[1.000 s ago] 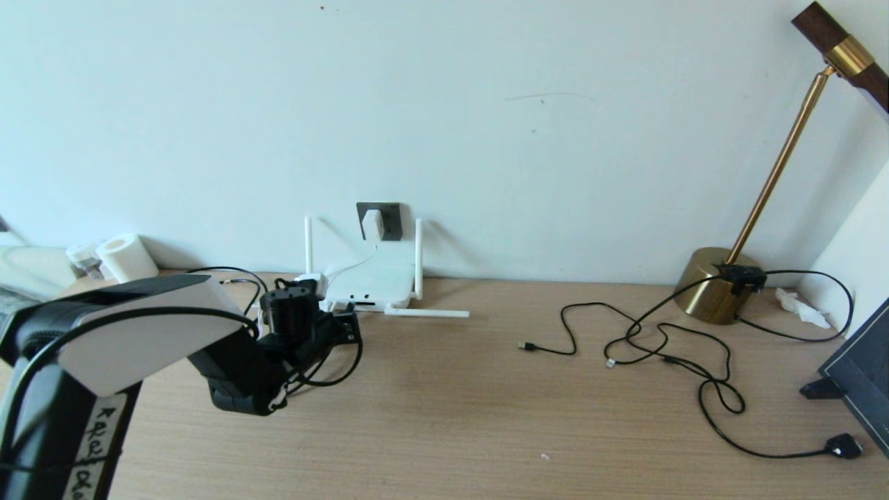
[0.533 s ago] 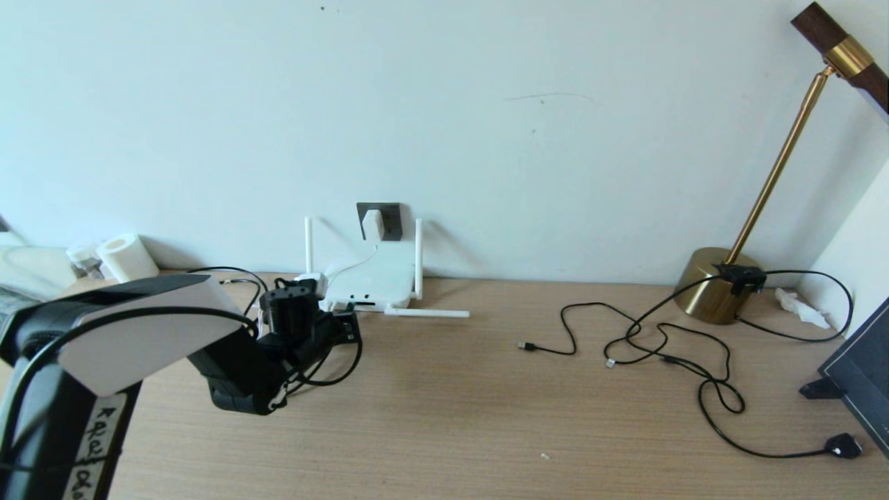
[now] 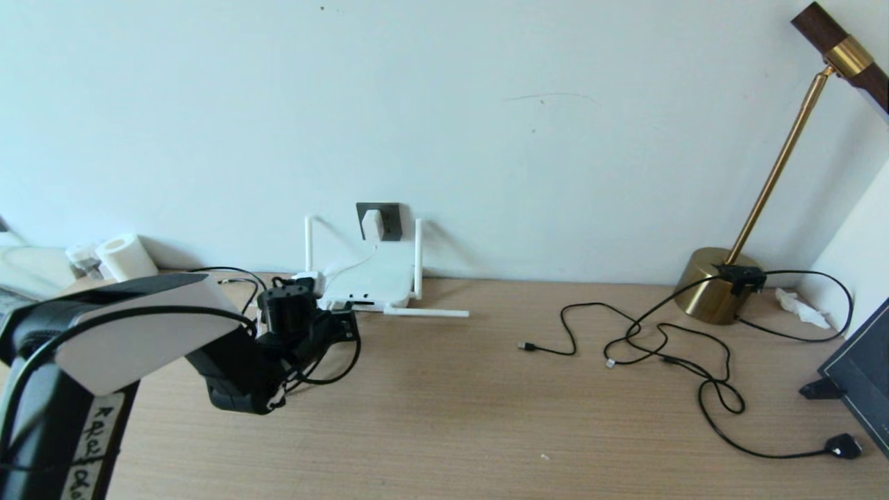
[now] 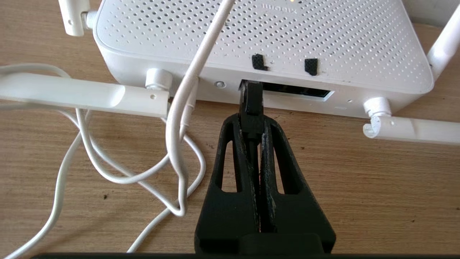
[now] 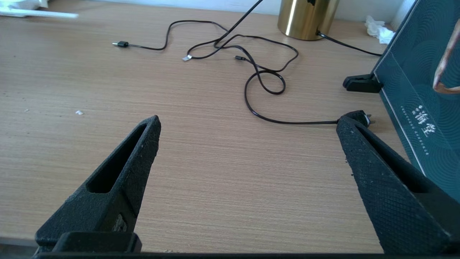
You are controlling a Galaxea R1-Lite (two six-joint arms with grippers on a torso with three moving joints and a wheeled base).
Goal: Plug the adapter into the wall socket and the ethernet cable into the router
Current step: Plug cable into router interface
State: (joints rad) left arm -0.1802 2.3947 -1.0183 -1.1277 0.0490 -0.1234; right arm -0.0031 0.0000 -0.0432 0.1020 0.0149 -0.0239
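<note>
One relation governs your next move: the ethernet cable's plug (image 4: 251, 104) lies straight ahead of the left gripper (image 4: 253, 124), its long axis in line with the fingers and pointing into the dark port strip (image 4: 294, 91) on the router (image 4: 273, 32). The nose of the plug sits at the near-left end of that strip; you cannot tell from these views whether it is fully seated or only at the mouth.

Left fingers: pressed together, clamped on the plug's body, with the cable running back between them. The router's edge is just beyond the fingertips. A thin white cord (image 4: 179, 144) loops on the table beside the fingers, not touching them.

Judgement: the adapter (image 3: 373, 224) appears already in the wall socket (image 3: 382, 219), well beyond the router, so only this insertion is open. Push along the plug's axis; any sideways drift risks jamming it against the port wall.

Right gripper (image 5: 248, 140): fingers wide apart, holding nothing, over bare table well away from the router. The left arm is nearer.
</note>
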